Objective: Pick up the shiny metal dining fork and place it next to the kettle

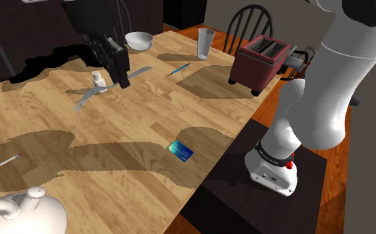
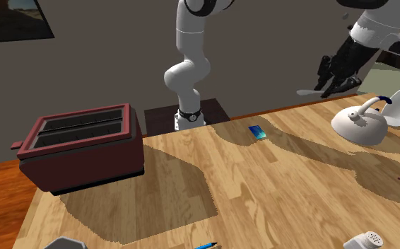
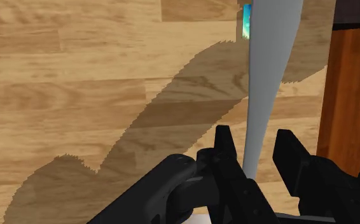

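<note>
A grey metal fork [image 1: 113, 86] hangs in the air above the wooden table [image 1: 127, 126], clasped near its middle by my black gripper [image 1: 121, 81]. In the wrist view the fork's handle [image 3: 264, 83] runs straight out between the two fingers [image 3: 226, 153], which are shut on it. From the second exterior view the gripper [image 2: 331, 89] hovers up beside the white kettle [image 2: 361, 124], with one end of the fork [image 2: 308, 92] sticking out sideways. The kettle [image 1: 14, 213] stands at the table's near corner in the shoulder view.
On the table stand a dark red toaster [image 1: 260, 63], a glass [image 1: 205, 43], a white bowl [image 1: 139, 41] and a white shaker [image 1: 98, 80]. A blue pen [image 1: 178, 69], a blue card [image 1: 180, 151] and a pencil [image 1: 0, 163] lie flat. Chairs stand behind.
</note>
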